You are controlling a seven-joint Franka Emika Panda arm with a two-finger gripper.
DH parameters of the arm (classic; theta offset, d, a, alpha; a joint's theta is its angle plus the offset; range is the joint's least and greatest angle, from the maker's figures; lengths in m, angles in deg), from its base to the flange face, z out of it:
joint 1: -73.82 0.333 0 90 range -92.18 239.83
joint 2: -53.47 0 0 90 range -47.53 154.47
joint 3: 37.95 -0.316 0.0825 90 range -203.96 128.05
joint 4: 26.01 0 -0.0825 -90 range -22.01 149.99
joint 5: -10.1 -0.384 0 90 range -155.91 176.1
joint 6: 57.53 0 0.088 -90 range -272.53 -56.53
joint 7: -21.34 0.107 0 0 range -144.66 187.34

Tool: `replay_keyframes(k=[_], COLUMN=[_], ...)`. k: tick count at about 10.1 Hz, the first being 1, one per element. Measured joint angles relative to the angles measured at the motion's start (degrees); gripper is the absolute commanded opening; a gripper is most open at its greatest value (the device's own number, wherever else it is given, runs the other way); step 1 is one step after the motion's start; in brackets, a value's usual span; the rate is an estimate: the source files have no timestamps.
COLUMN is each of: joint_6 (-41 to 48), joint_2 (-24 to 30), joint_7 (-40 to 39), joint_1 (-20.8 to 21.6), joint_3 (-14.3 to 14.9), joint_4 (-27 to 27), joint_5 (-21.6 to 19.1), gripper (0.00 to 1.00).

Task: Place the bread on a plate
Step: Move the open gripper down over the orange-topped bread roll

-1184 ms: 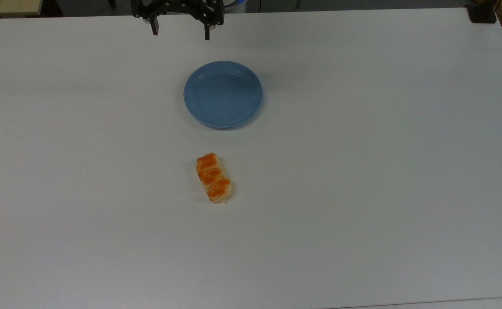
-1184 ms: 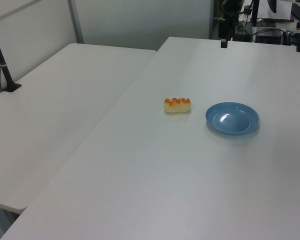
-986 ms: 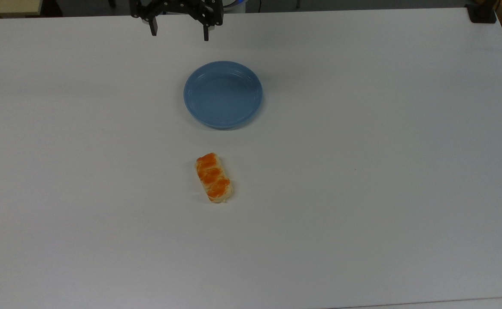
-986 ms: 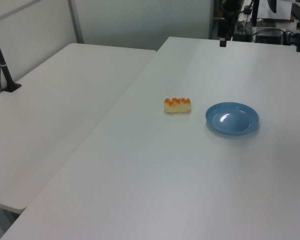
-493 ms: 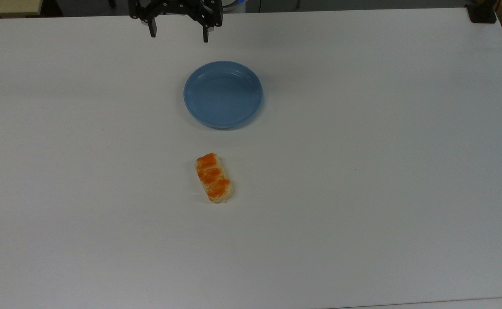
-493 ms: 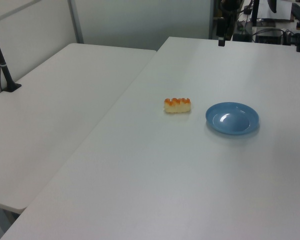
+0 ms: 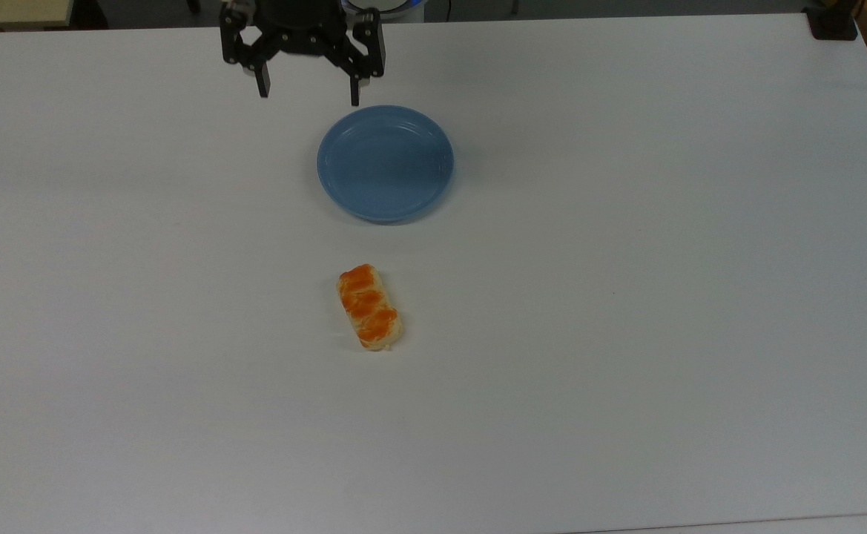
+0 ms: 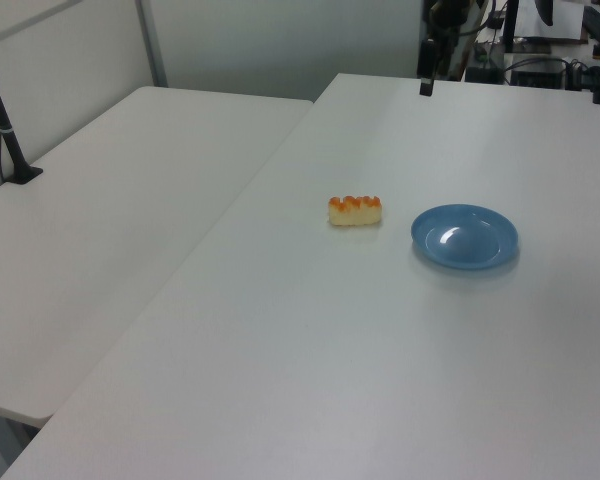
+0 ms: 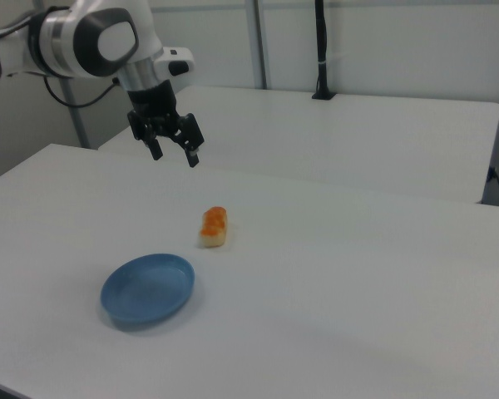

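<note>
Overhead, tool spread, holding nothing, above plate's far edge; bread apart on bare worktop.

Pincer moved down top view, nearer plate; more of its body visible.

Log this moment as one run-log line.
claw: open, empty, above table | bread: on table, untouched | plate: empty | step: approach
</note>
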Motion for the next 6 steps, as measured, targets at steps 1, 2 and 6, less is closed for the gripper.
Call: replay_keyframes(k=[1, 2, 6], joint_6=[-3.35, -7.23, -18.87], joint_2=[-1.71, -3.93, -12.57], joint_7=[0.00, 0.00, -0.72], joint_1=[0.00, 0.05, 0.93], joint_3=[0.00, 0.00, -0.09], joint_4=[0.34, 0.70, 0.92], joint_5=[-0.03, -0.05, -0.04], gripper=[1.00, 1.00, 1.00])
